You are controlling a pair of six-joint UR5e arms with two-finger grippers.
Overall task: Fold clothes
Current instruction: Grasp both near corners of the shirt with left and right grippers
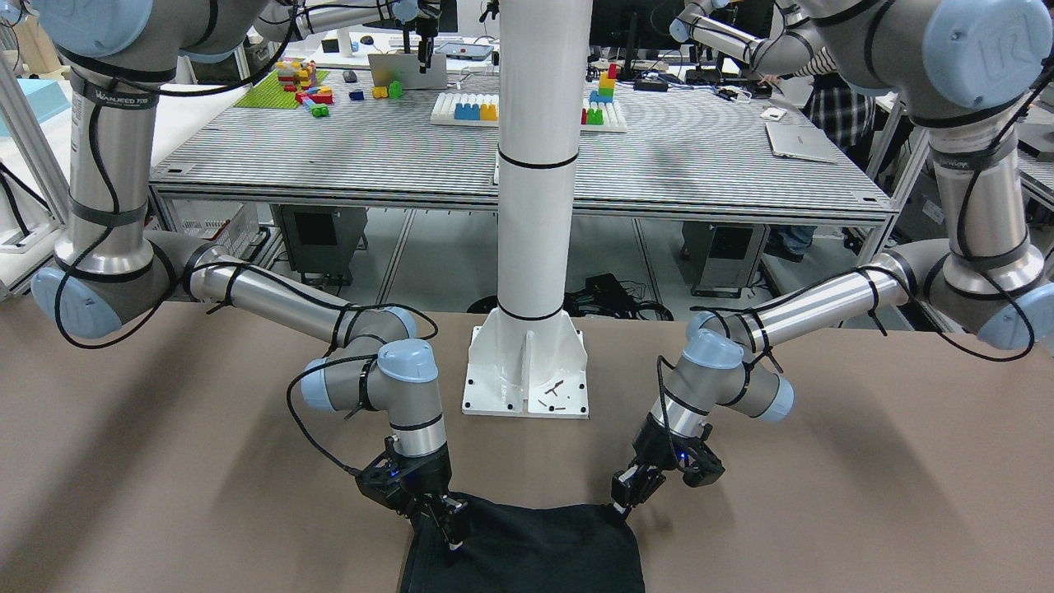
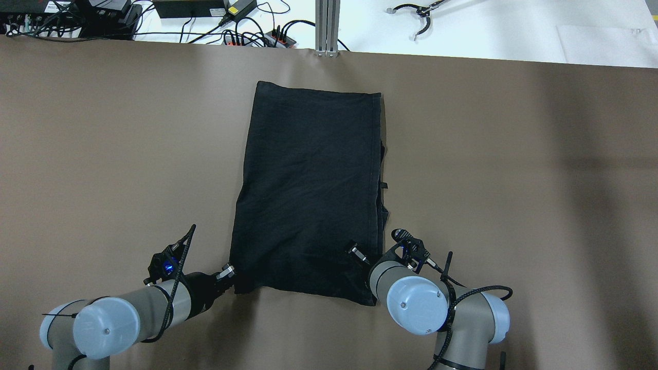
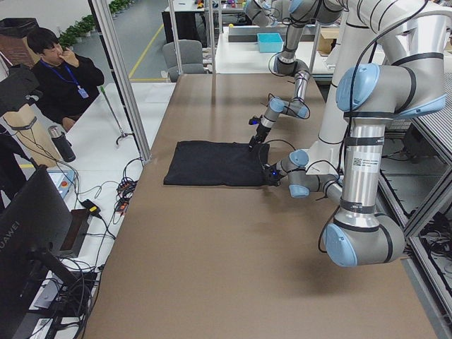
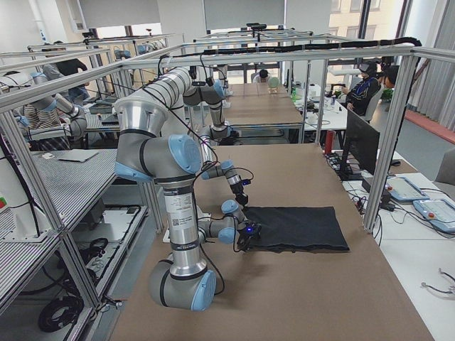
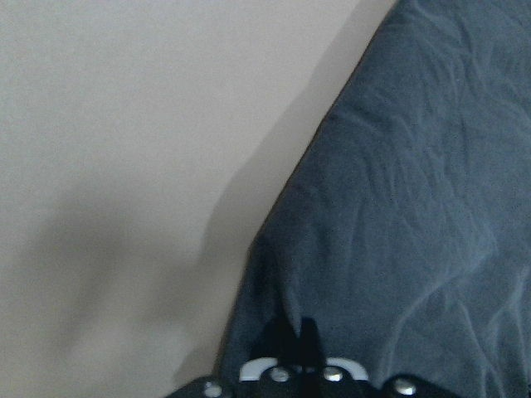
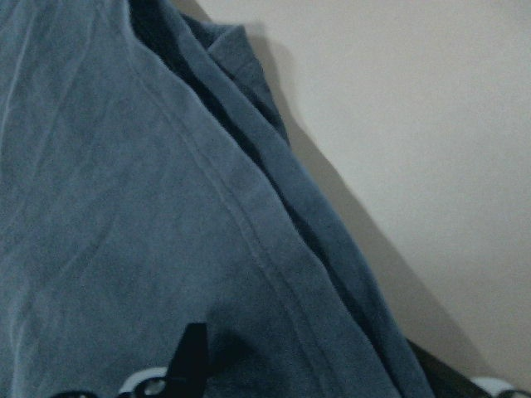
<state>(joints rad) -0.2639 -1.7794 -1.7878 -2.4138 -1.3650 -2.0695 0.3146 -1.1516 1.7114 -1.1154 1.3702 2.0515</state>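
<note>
Overhead exterior: the clothes (image 2: 308,190) were laid flat; the near-left corner was pinched in the closed left gripper (image 2: 229,271), the near-right hem straddled by the wide-spread right gripper (image 2: 366,257).

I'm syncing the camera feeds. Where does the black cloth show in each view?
Front-facing: cloth bottom centre, cut off.
Overhead: cloth in the centre.
Left side: cloth mid-frame, slightly left.
Right side: cloth right of centre, low.
Left wrist: cloth fills the right.
Right wrist: cloth fills the left.
Shared landmark: the brown table underneath.
</note>
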